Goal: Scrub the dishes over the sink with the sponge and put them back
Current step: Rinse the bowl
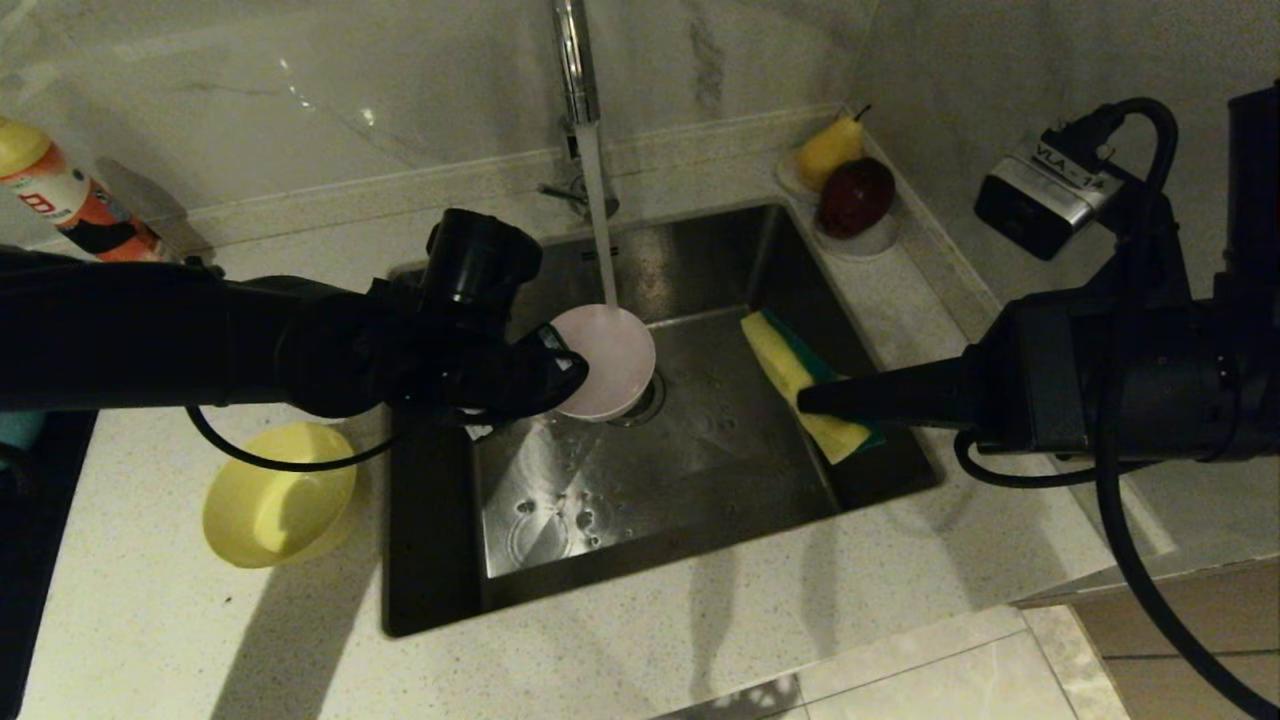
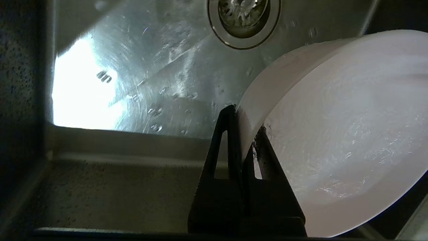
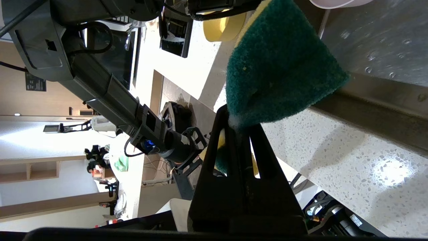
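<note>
Now — left hand (image 2: 245, 134) clamps tilted pink bowl (image 2: 337, 140) | right hand (image 3: 239, 134) pinches sponge (image 3: 281, 63)

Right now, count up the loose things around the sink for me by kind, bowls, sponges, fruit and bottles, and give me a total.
Bowls: 2, the pink bowl held in the left gripper and the yellow bowl on the counter.
Sponges: 1, the sponge in the right gripper.
Fruit: 2, a pear and an apple.
Bottles: 1, the bottle.
Total: 6.
</note>
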